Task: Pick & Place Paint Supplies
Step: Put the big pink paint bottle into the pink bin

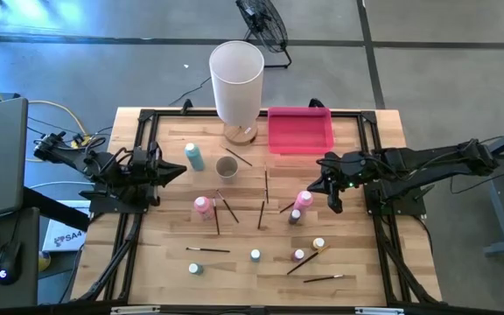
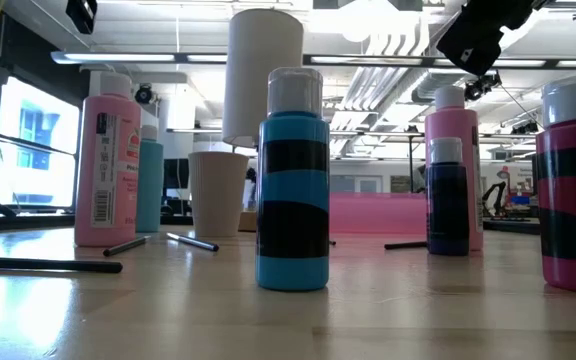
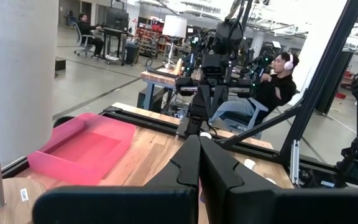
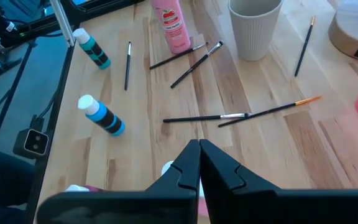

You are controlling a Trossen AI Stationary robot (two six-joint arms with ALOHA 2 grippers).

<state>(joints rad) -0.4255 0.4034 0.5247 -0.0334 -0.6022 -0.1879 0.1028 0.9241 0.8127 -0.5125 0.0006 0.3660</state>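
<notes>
pink tray (image 1: 300,131): empty. paint bottles (image 1: 202,206) and paintbrushes (image 1: 208,250): all loose on table (image 1: 147,262). left gripper (image 1: 180,171), right gripper (image 1: 325,163): fingers closed, holding nothing. placing not begun.

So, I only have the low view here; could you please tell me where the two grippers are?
Observer: The left gripper hovers over the left edge of the table, jaws shut and holding nothing.
Operator: Thank you. And the right one?
Observer: The right gripper hangs over the table's right half, close to the taller pink bottle, jaws shut and empty.
Operator: Is anything in the pink tray yet?
Observer: From above, I see nothing in the pink tray; the bottles and brushes all lie or stand on the table.
</notes>
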